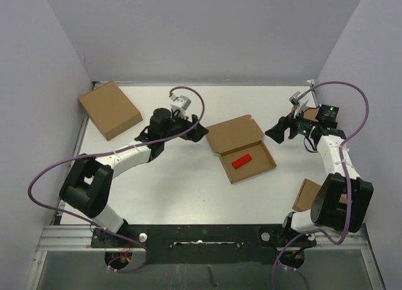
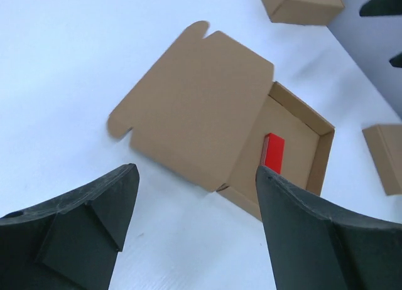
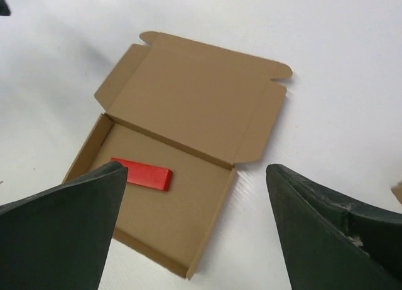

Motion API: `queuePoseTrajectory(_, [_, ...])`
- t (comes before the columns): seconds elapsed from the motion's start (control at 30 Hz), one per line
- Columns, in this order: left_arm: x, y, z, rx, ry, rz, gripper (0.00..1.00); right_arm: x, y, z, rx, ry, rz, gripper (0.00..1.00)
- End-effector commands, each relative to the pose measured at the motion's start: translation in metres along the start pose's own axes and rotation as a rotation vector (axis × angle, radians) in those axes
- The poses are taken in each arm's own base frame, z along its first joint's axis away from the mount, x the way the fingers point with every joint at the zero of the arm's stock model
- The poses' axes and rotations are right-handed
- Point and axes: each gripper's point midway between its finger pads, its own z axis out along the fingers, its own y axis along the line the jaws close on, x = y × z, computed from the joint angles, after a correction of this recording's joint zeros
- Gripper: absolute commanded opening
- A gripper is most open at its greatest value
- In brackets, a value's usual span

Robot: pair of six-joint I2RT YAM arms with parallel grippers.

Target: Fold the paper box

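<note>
Cardboard of the paper box is unprinted (red block too).

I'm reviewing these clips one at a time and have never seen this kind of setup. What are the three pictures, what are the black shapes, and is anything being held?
Two robot arms are bolted at the near edge of a white table. The top view looks down from above and behind them. The other two views come from cameras on each wrist; the dark wedges at the bottom of those are that arm's own fingers.

In the middle lies the paper box, its tray formed and its lid lying open, flat on the table. A small red block lies inside the tray. Three closed brown boxes sit around the edges: far left, near right and far right, mostly hidden by the arm.

The left pincer and right pincer are both open, one on each side of the box, holding nothing.
</note>
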Motion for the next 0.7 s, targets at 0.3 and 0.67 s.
queuePoseTrajectory(0.3, [0.027,0.058,0.002,0.048,0.056,-0.744,0.51,-0.013,0.003,0.040,-0.239,0.007,0.138,0.97])
queuePoseTrajectory(0.67, [0.069,0.065,0.065,-0.044,0.204,-0.884,0.47,0.000,-0.003,0.039,-0.232,0.012,0.207,0.96])
